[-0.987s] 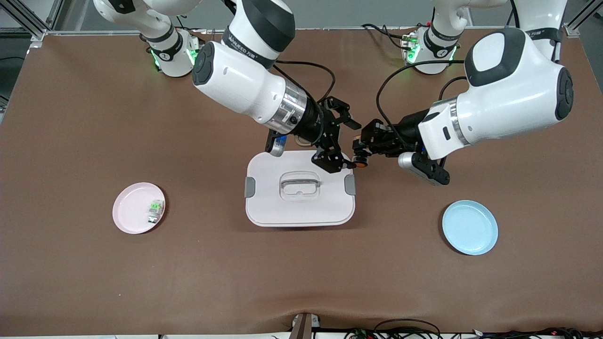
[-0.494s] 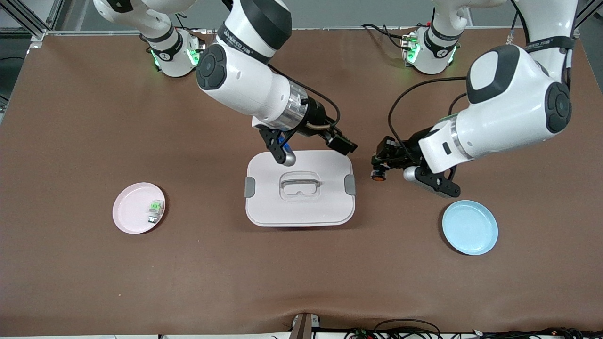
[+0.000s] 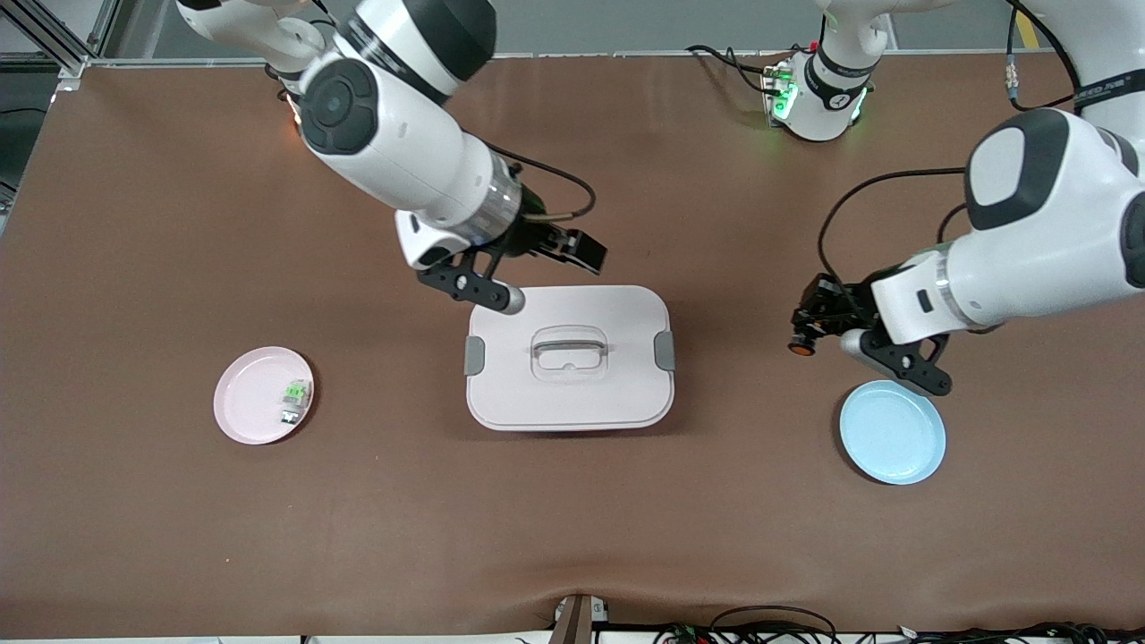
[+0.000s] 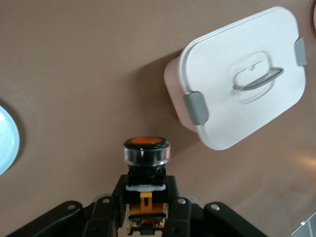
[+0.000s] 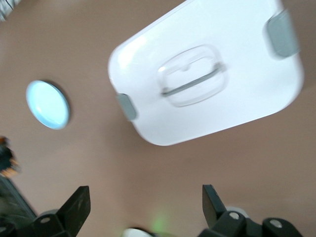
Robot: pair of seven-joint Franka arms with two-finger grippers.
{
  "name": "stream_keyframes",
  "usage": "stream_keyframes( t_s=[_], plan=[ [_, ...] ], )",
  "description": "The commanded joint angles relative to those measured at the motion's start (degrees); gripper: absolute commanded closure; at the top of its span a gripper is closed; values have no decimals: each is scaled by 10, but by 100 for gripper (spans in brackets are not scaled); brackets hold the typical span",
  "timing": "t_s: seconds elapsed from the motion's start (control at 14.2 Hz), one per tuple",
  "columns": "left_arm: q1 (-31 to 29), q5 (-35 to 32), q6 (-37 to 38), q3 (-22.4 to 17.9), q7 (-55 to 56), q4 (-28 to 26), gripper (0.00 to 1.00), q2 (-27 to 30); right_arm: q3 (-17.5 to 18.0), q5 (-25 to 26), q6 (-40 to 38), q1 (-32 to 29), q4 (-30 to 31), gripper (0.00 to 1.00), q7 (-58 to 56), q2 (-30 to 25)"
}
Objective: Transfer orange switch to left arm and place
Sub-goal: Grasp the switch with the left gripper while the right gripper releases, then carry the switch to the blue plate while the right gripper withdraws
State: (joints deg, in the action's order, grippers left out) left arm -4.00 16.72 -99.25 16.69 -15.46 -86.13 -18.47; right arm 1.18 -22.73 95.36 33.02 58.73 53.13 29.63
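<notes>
Two grippers: left gripper [image 3: 809, 333] clamps orange switch [image 4: 146, 150]; right gripper [image 5: 143, 207] spread wide over box [image 3: 569, 358].

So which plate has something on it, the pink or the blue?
The pink plate: a small green switch lies on it. The blue plate holds nothing.

Bright even overhead light, soft short shadow on the desk [image 3: 179, 501] just beside the box [image 3: 569, 394], mild glare on its lid, right wrist view motion-blurred, left wrist view sharp, box casting a darker shadow there.
</notes>
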Motion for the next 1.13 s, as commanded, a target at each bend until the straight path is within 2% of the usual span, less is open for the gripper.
stream_keyframes(
  t_s=[0.0, 0.21, 0.35, 0.42, 0.63, 0.78, 1.06],
  plan=[
    [-26, -46, 4, 3, -60, -18, 100, 4, 7, 10, -70, -68, 6, 0, -158, -36],
    [-45, -116, 1, 3, -126, -39, 100, -5, 6, 11, -140, -153, 6, 0, -324, -62],
    [-64, -138, -4, 3, -173, -39, 100, -22, 5, 21, -177, -202, 6, 0, -416, -70],
    [-69, -156, -15, 3, -194, -39, 100, -30, 6, 39, -187, -219, 5, 0, -464, -70],
    [-89, -203, -57, 3, -269, -41, 100, -66, 5, 160, -189, -229, 5, 0, -626, -77],
    [-108, -208, -89, 3, -333, -47, 100, -92, 3, 210, -185, -240, 4, 0, -643, -82],
    [-125, -245, -195, 3, -412, -102, 100, -100, -5, 224, -186, -271, 3, 0, -638, -105]
  ],
)
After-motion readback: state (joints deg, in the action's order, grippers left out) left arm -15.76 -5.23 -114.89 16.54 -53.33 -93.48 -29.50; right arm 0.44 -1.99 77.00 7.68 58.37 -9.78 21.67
